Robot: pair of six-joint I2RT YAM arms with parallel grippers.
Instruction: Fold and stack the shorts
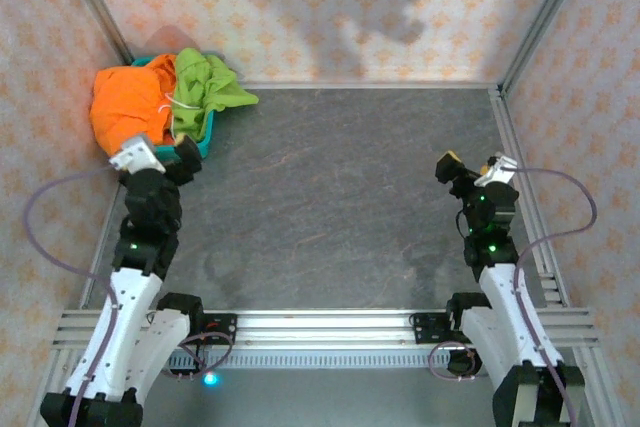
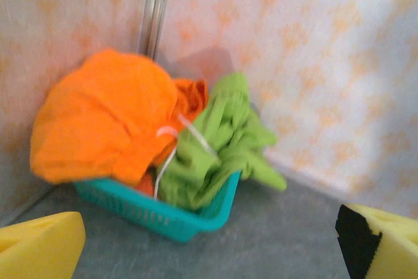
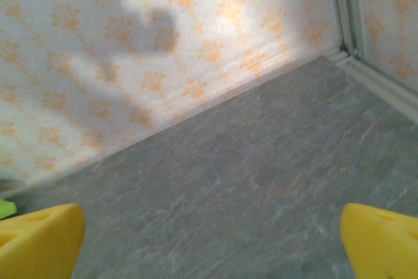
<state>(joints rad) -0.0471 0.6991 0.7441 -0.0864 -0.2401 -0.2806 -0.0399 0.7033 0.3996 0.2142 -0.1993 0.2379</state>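
The shorts are heaped in a teal mesh basket (image 1: pixel 204 143) in the far left corner: bright orange shorts (image 1: pixel 128 102) on the left, lime green shorts (image 1: pixel 205 87) spilling over the right rim, a white drawstring between them. The left wrist view has the orange shorts (image 2: pixel 104 119), the green shorts (image 2: pixel 225 145) and the basket (image 2: pixel 170 217) just ahead. My left gripper (image 1: pixel 160 157) hangs open right in front of the basket, nothing between its yellow fingers (image 2: pixel 39 246). My right gripper (image 1: pixel 470 169) is open over bare table at the right, yellow fingers (image 3: pixel 39 243) apart.
Patterned walls close in the grey table (image 1: pixel 340 197) on three sides, with metal posts in the far corners (image 1: pixel 95 2). An aluminium rail (image 1: pixel 320 327) runs along the near edge between the arm bases.
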